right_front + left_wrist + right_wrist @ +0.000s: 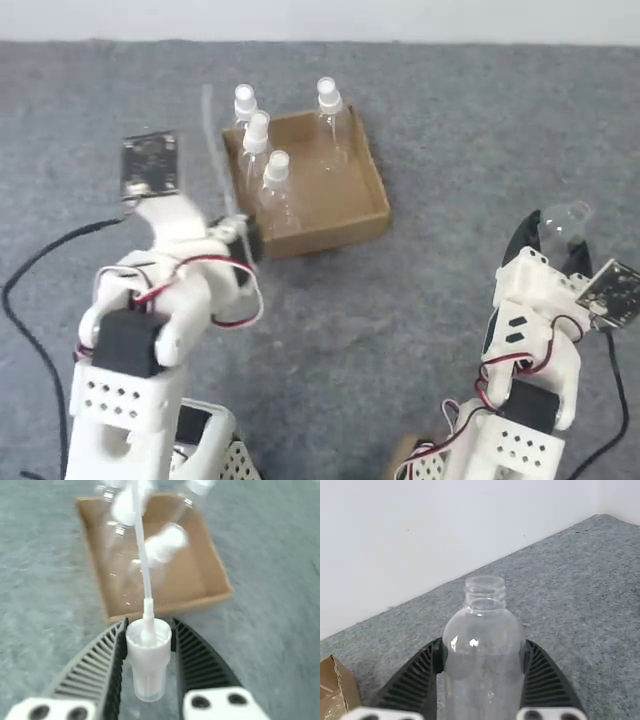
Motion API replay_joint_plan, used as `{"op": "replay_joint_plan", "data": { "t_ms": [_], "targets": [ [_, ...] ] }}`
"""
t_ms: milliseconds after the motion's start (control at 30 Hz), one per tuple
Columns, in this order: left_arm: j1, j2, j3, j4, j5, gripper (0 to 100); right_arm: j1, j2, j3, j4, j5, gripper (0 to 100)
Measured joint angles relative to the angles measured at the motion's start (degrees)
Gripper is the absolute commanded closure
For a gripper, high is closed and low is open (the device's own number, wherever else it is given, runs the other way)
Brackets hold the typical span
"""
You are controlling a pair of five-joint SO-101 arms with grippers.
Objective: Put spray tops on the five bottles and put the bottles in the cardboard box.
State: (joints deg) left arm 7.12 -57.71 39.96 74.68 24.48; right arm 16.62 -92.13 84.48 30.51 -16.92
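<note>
Spray top point(148, 662) in left end effector point(148, 625)

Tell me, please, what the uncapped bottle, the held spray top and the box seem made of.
Bottle: probably clear glossy plastic; the carpet shows through and highlights glint. Spray top: likely white, smooth plastic with a thin translucent tube. Box: matte brown cardboard, judging by its flat tan walls.
</note>
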Motion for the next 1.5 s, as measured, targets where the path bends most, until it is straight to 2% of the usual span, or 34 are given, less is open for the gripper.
{"op": "replay_joint_plan", "data": {
  "t_ms": [367,533,800,967,1233,1500],
  "targets": [
    [-17.93,-0.18,1.67,0.00,2.37,99,0.00,0.00,0.00,0.00,0.00,92.9],
    [-19.43,-0.18,7.38,-2.64,2.46,99,0.00,0.00,0.00,0.00,0.00,92.9],
    [-19.96,0.79,7.82,-3.25,2.55,99,0.00,0.00,0.00,0.00,0.00,92.9],
    [-21.01,12.40,3.52,-2.64,2.55,99,0.00,0.00,0.00,0.00,0.00,92.9],
    [-26.55,26.73,-3.60,-2.29,8.70,99,0.00,0.00,0.00,0.00,0.00,92.9],
    [-34.02,39.74,-3.60,-8.09,16.88,98,0.00,0.00,0.00,0.00,0.00,92.9]
  ]
}}
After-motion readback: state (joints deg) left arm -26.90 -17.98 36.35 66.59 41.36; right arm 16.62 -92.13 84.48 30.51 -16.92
